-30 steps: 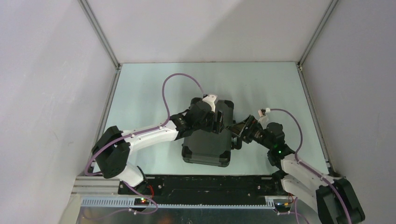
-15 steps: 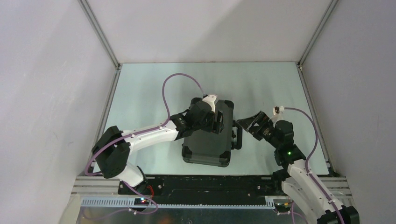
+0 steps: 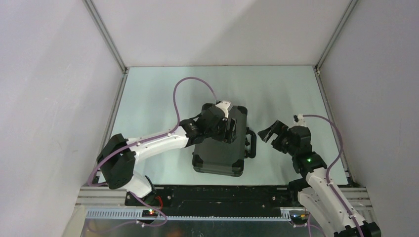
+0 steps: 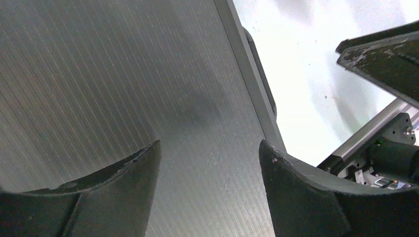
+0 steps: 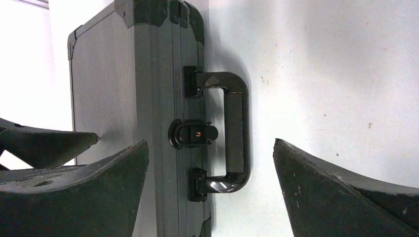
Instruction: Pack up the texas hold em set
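The texas hold em set shows as a black ribbed briefcase (image 3: 220, 159) lying flat and closed on the table; nothing of its contents shows. Its handle (image 3: 252, 144) and round latch (image 5: 193, 134) face right. My left gripper (image 3: 231, 131) hovers open just over the lid (image 4: 99, 74), with nothing between its fingers (image 4: 209, 143). To the right of the handle (image 5: 237, 118), my right gripper (image 3: 270, 133) stands open and apart from the case (image 5: 113, 84), facing its handle side with its jaws wide (image 5: 211, 142).
The pale table (image 3: 163, 98) is bounded by grey walls with metal corner posts (image 3: 106, 39). A metal rail (image 3: 212, 197) carries the arm bases along the near edge. Purple cables (image 3: 190, 84) loop above both arms.
My right gripper has drawn back to the right, away from the case's handle side, still open. The left gripper stays over the lid.
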Action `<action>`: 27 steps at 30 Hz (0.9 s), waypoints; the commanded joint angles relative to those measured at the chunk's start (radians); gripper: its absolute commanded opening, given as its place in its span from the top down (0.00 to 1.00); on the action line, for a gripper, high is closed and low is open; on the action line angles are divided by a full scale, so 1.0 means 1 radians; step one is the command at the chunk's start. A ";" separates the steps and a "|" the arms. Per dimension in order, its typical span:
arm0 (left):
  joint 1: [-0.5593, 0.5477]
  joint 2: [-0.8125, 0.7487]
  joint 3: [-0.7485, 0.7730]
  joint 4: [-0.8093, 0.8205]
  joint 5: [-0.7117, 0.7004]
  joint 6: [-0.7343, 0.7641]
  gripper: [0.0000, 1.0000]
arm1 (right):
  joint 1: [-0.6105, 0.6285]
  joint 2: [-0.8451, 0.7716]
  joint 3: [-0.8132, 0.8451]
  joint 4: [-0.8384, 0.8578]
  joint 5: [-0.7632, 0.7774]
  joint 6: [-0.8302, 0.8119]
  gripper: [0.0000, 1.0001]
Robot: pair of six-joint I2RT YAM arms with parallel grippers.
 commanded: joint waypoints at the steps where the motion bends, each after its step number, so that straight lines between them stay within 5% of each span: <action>1: -0.010 -0.032 0.047 -0.148 -0.014 0.021 0.21 | -0.026 -0.025 0.049 -0.032 0.042 -0.091 0.01; 5: -0.010 -0.056 0.083 -0.169 -0.040 0.037 0.20 | -0.080 0.005 0.054 -0.002 -0.026 -0.102 0.18; 12: 0.010 -0.132 0.103 -0.190 -0.090 0.061 0.17 | -0.084 0.077 0.071 0.070 -0.132 -0.106 0.78; 16: 0.063 -0.190 0.060 -0.194 -0.102 0.059 0.05 | -0.062 0.122 0.073 0.089 -0.145 -0.087 1.00; 27: 0.283 -0.317 -0.102 -0.191 -0.111 -0.010 0.04 | 0.056 0.363 0.165 0.126 -0.148 -0.102 1.00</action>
